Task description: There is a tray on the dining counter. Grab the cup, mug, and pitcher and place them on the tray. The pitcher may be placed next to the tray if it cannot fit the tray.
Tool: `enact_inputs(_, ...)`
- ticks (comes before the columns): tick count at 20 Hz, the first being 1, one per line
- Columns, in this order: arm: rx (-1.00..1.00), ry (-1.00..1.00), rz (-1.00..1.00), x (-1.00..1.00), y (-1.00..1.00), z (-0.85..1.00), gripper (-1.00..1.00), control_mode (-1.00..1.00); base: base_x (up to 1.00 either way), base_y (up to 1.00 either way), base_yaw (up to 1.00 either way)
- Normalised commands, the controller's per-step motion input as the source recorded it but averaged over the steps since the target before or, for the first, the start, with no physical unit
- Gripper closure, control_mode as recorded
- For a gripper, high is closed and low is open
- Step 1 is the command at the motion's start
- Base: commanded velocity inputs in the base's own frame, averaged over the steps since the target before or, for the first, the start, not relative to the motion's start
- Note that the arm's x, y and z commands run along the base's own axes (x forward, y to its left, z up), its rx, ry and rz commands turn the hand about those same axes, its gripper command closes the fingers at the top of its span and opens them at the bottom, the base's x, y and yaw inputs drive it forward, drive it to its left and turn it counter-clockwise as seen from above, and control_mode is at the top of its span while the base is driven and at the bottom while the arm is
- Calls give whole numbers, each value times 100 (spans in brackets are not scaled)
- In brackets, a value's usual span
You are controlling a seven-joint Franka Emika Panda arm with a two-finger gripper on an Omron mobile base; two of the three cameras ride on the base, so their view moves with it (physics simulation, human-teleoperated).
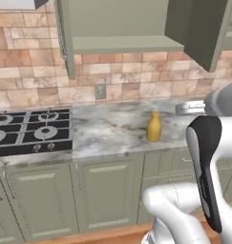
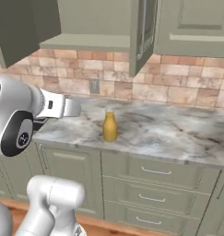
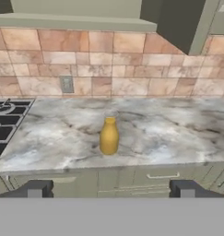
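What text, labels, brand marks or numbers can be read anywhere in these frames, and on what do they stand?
None can be read.
The pitcher is plain mustard-tan, with no label.
The wall outlet on the brick backsplash carries no legible mark.
The stove knobs show no readable markings.
A small round pale emblem on the robot's dark joint cap is too small and blurred to read.

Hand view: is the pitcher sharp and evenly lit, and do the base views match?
Hand view: pitcher soft-edged, evenly lit, faint shadow on the wall counter. Left base view: the same softness, no glare. Right base view: pitcher slightly blurred, flat light.
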Motion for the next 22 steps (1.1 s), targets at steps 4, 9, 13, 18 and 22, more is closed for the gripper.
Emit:
enact_inputs(4,0,0,0,0,0,0,-100,100,39,-9,27)
enact_inputs(9,0,0,0,0,0,0,-100,100,41,-8,17)
enact_inputs(13,0,0,0,0,0,0,-100,100,42,1,-8)
enact_inputs(18,0,0,0,0,0,0,-100,100,58,18,-22)
enact_inputs(22,0,0,0,0,0,0,-100,100,45,16,-23)
